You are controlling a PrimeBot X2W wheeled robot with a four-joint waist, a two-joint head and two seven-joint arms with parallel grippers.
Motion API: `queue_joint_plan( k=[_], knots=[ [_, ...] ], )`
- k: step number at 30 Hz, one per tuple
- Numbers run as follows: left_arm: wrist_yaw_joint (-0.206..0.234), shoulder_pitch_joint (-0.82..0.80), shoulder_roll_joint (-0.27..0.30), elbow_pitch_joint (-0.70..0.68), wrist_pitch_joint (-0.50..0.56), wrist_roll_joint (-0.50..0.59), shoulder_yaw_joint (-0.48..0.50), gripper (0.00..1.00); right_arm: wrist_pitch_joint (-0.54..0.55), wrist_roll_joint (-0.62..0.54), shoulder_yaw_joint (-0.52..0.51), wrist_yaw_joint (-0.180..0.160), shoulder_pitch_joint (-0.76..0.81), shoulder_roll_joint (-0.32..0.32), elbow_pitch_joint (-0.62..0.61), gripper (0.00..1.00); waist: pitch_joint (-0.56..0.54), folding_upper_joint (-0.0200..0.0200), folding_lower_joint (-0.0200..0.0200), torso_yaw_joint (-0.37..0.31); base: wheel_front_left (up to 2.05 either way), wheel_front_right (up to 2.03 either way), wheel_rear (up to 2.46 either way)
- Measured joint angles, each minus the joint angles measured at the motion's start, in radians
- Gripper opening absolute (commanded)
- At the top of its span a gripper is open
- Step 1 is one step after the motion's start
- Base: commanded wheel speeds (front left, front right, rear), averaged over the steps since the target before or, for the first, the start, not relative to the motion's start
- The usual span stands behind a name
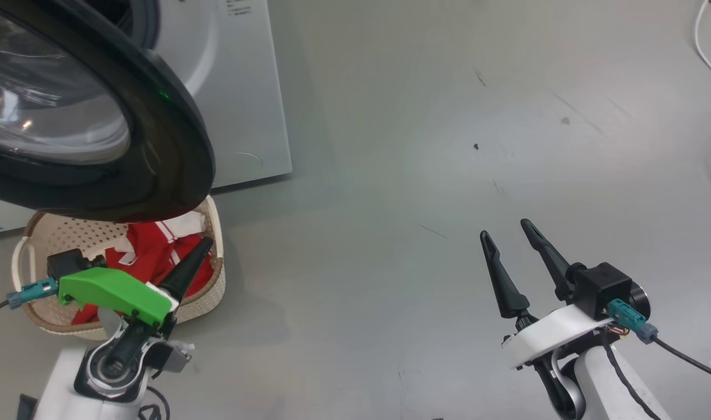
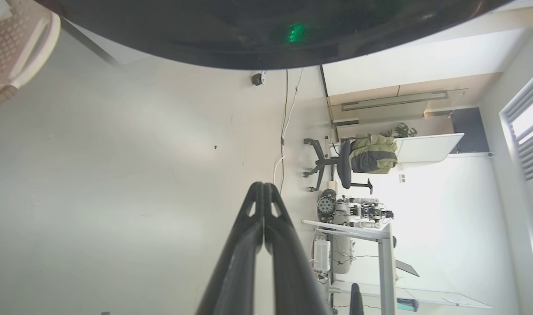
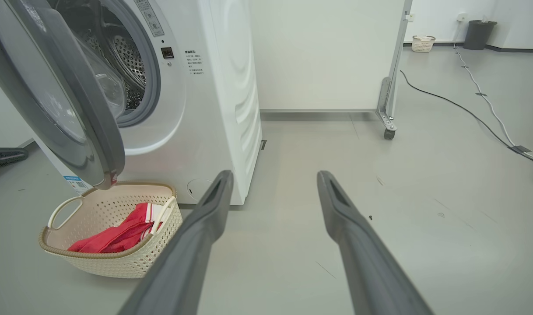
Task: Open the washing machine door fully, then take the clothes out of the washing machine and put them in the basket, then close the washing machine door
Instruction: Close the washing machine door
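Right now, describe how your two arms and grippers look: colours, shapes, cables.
Both have two long, dark, pointed fingers with a slot near the tip. The left gripper carries a bright green cover and a teal plug on a dark cable, above a white forearm. The right gripper sits on a white bracket with a black box, a teal connector and a black cable.

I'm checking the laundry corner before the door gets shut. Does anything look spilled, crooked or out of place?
Nothing stands out. The red clothes lie inside the basket, none on the floor. The basket sits upright beside the washer, under the open door.
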Motion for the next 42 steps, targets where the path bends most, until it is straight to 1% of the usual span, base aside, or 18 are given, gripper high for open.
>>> queue_joint_plan(
  k=[2, 5, 9, 14, 17, 20, 23, 26, 28, 31, 35, 39, 41, 42],
  knots=[
    [-0.015, 0.013, 0.040, -0.005, -0.010, 0.084, -0.036, 0.00, 0.000, 0.000, -0.006, 0.000, 0.002, 0.000, -0.001, 1.00, -0.010, 0.0000, 0.0000, 0.020, 0.00, 0.00, 0.00],
    [-0.023, 0.033, 0.085, -0.015, -0.044, 0.202, -0.078, 0.00, 0.000, 0.000, -0.013, 0.000, 0.007, 0.000, -0.002, 1.00, -0.025, 0.0000, 0.0000, 0.053, 0.00, 0.00, 0.00],
    [-0.025, 0.051, 0.099, -0.030, -0.120, 0.295, -0.090, 0.00, 0.000, -0.007, -0.022, 0.000, 0.021, -0.002, -0.004, 1.00, -0.045, 0.0000, 0.0000, 0.099, 0.00, 0.00, 0.00],
    [-0.033, 0.060, 0.146, -0.068, -0.236, 0.425, -0.090, 0.00, 0.000, -0.008, -0.030, 0.000, 0.023, -0.005, -0.019, 1.00, -0.069, 0.0000, 0.0000, 0.155, 0.00, 0.00, 0.00],
    [-0.033, 0.082, 0.163, -0.088, -0.322, 0.477, -0.063, 0.00, 0.000, -0.037, -0.009, 0.000, 0.023, -0.015, -0.026, 1.00, -0.083, 0.0000, 0.0000, 0.182, 0.00, 0.00, 0.00],
    [-0.033, 0.111, 0.184, -0.102, -0.398, 0.532, -0.050, 0.00, 0.000, -0.040, -0.003, 0.000, 0.021, -0.010, -0.045, 1.00, -0.100, 0.0000, 0.0000, 0.197, 0.00, 0.00, 0.00],
    [-0.033, 0.124, 0.186, -0.114, -0.466, 0.582, -0.051, 0.00, 0.000, -0.040, -0.009, 0.000, 0.021, -0.010, -0.055, 1.00, -0.112, -0.0001, 0.0000, 0.208, 0.00, 0.00, 0.00],
    [-0.033, 0.129, 0.198, -0.114, -0.533, 0.668, -0.060, 0.00, 0.000, -0.040, -0.012, 0.000, 0.022, -0.012, -0.054, 1.00, -0.124, 0.0000, 0.0000, 0.217, 0.00, 0.00, 0.00],
    [-0.032, 0.141, 0.200, -0.113, -0.574, 0.697, -0.060, 0.00, 0.000, -0.040, -0.012, 0.000, 0.025, -0.014, -0.053, 1.00, -0.132, 0.0000, 0.0000, 0.224, 0.00, 0.00, 0.00],
    [-0.014, 0.166, 0.206, -0.111, -0.618, 0.765, -0.071, 0.00, 0.000, -0.040, -0.013, 0.000, 0.034, -0.016, -0.053, 1.00, -0.140, -0.0001, 0.0000, 0.234, 0.00, 0.00, 0.00],
    [0.018, 0.197, 0.206, -0.106, -0.620, 0.805, -0.067, 0.00, 0.000, -0.041, -0.005, 0.000, 0.040, -0.015, -0.051, 1.00, -0.147, -0.0001, 0.0000, 0.242, 0.00, 0.00, 0.00],
    [0.034, 0.217, 0.180, -0.104, -0.620, 0.808, -0.065, 0.00, 0.000, -0.041, 0.000, 0.000, 0.040, -0.015, -0.052, 1.00, -0.146, -0.0001, 0.0000, 0.243, 0.00, 0.00, 0.00],
    [0.040, 0.224, 0.170, -0.106, -0.620, 0.828, -0.064, 0.00, 0.000, -0.041, 0.000, 0.000, 0.040, -0.015, -0.051, 1.00, -0.144, -0.0001, 0.0000, 0.245, 0.00, 0.00, 0.00],
    [0.044, 0.227, 0.166, -0.107, -0.620, 0.833, -0.064, 0.03, 0.000, -0.041, 0.000, 0.000, 0.040, -0.015, -0.051, 1.00, -0.144, 0.0000, 0.0000, 0.245, 0.00, 0.00, 0.00]
  ],
)
